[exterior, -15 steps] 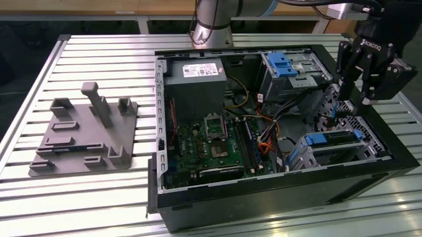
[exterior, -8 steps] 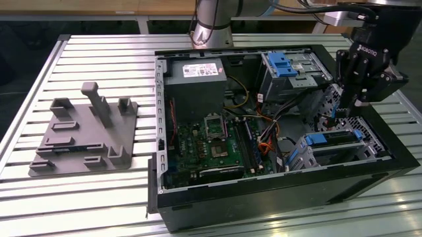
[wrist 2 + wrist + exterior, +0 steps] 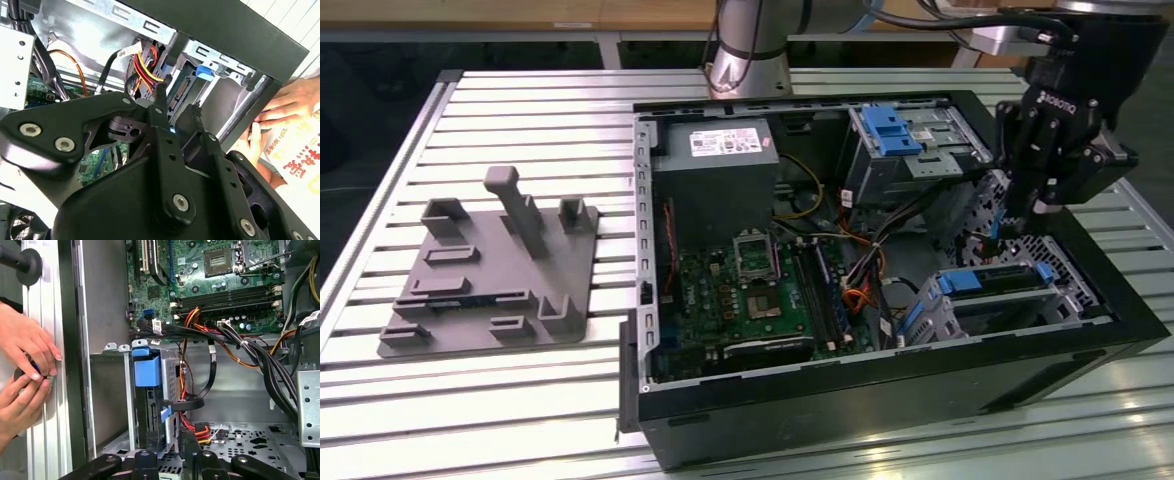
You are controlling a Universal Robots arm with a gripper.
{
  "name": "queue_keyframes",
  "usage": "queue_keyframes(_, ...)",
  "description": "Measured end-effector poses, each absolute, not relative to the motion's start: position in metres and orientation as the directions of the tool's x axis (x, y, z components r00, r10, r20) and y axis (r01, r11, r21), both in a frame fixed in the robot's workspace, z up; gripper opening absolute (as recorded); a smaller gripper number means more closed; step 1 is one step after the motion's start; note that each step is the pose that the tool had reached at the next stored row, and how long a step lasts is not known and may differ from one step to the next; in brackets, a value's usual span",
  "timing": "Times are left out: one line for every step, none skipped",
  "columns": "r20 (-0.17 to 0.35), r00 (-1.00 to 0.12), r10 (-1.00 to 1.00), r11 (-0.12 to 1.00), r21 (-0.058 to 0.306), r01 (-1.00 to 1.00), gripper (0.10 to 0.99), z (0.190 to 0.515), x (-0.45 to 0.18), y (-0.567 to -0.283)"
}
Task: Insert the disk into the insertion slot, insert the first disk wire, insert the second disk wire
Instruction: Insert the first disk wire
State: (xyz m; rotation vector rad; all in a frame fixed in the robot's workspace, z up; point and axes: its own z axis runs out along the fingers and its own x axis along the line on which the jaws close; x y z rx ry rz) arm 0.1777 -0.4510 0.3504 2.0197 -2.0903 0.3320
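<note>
Claw (image 3: 1007, 218) hangs nose-down inside the computer case (image 3: 854, 410), near its wall on the exterior view's right, just above the disk (image 3: 994, 282) sitting in the insertion slot (image 3: 1007, 318). In the second wrist view, I cannot tell if it grips anything. In the first wrist view, wires (image 3: 235, 342) crowd the disk's side.

Robotics lab bench: slatted aluminium table (image 3: 520, 100), open computer tower (image 3: 854, 410), grey fixture plate (image 3: 480, 300).

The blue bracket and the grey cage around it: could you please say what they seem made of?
The bright blue bracket looks like moulded plastic: uniform colour, soft sheen. The grey perforated cage looks like bare sheet metal: thin folded walls, punched holes, dull shine.
</note>
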Motion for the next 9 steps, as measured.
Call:
queue_keyframes(0.308, -0.033, -0.951, 0.031, -0.012, -0.999, 0.353, 0.3491, 0.1781, -0.4507)
queue_keyframes(0.309, -0.032, -0.951, 0.030, -0.012, -0.999, 0.353, 0.3476, 0.1782, -0.4504)
queue_keyframes(0.309, -0.032, -0.951, 0.029, -0.012, -0.999, 0.353, 0.3460, 0.1784, -0.4502)
queue_keyframes(0.309, -0.031, -0.951, 0.029, -0.012, -1.000, 0.353, 0.3444, 0.1786, -0.4499)
queue_keyframes(0.309, -0.030, -0.951, 0.028, -0.012, -1.000, 0.353, 0.3430, 0.1788, -0.4496)
queue_keyframes(0.309, -0.029, -0.951, 0.027, -0.012, -1.000, 0.353, 0.3419, 0.1791, -0.4489)
queue_keyframes(0.309, -0.028, -0.951, 0.026, -0.012, -1.000, 0.353, 0.3412, 0.1794, -0.4481)
queue_keyframes(0.309, -0.028, -0.951, 0.025, -0.012, -1.000, 0.353, 0.3405, 0.1797, -0.4474)
queue_keyframes(0.309, -0.027, -0.951, 0.025, -0.012, -1.000, 0.353, 0.3398, 0.1801, -0.4468)
